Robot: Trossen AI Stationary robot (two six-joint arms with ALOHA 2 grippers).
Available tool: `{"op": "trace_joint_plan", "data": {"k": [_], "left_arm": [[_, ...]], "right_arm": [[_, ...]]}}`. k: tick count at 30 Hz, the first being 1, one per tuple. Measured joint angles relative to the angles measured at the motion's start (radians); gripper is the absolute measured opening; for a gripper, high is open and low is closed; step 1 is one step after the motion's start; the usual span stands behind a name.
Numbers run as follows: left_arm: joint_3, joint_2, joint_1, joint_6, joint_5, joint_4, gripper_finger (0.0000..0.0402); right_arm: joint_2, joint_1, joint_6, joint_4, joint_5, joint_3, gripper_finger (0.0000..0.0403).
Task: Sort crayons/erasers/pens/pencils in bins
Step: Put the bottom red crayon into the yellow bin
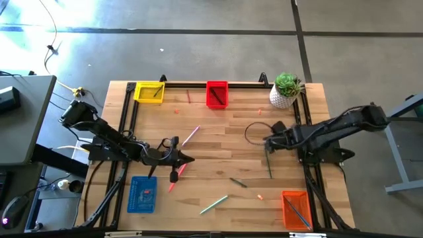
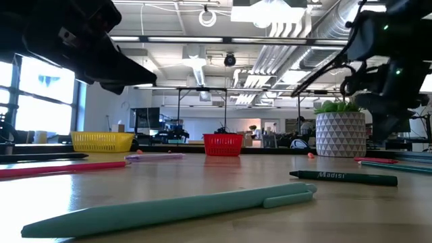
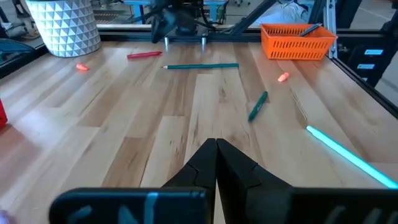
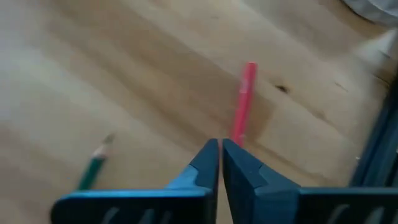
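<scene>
The right gripper (image 4: 220, 152), fingers pressed together and empty, hangs just short of a slim red pencil (image 4: 243, 102) lying lengthwise ahead on the wooden bench (image 4: 93, 74)

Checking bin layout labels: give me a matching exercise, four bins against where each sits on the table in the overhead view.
Bins:
1. yellow bin
2. red bin
3. blue bin
4. orange bin

Places (high view):
A. near edge, right side
B. far edge, next to the table's left corner
C. near edge, left side, below the left arm
D. far edge, middle, left of the white plant pot

Pairs: 1-B, 2-D, 3-C, 4-A
</scene>
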Motion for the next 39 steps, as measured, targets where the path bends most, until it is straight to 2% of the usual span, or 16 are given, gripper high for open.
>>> {"op": "trace_joint_plan", "data": {"k": [9,12,16,19,23,30,39], "left_arm": [[0.000,0.000,0.000,0.030,0.003,-0.005,0.0000],[0.000,0.000,0.000,0.033,0.004,-0.005,0.0000],[0.000,0.000,0.000,0.027,0.004,-0.005,0.0000],[0.000,0.000,0.000,0.025,0.004,-0.005,0.0000],[0.000,0.000,0.000,0.026,0.006,-0.006,0.0000],[0.000,0.000,0.000,0.023,0.006,-0.005,0.0000],[0.000,0.000,0.000,-0.048,0.005,-0.002,0.0000]], "right_arm": [[0.000,-0.270,-0.172,0.080,-0.108,-0.011,0.0091],[0.000,-0.337,-0.230,0.108,-0.151,-0.011,0.0098],[0.000,-0.400,-0.252,0.080,-0.159,-0.011,0.0097],[0.000,-0.424,-0.270,0.075,-0.198,-0.017,0.0097],[0.001,-0.442,-0.296,0.160,-0.277,-0.089,0.0097],[-0.006,-0.446,-0.290,0.206,-0.293,-0.140,0.0094],[-0.002,-0.439,-0.305,0.225,-0.332,-0.116,0.0036]]}}
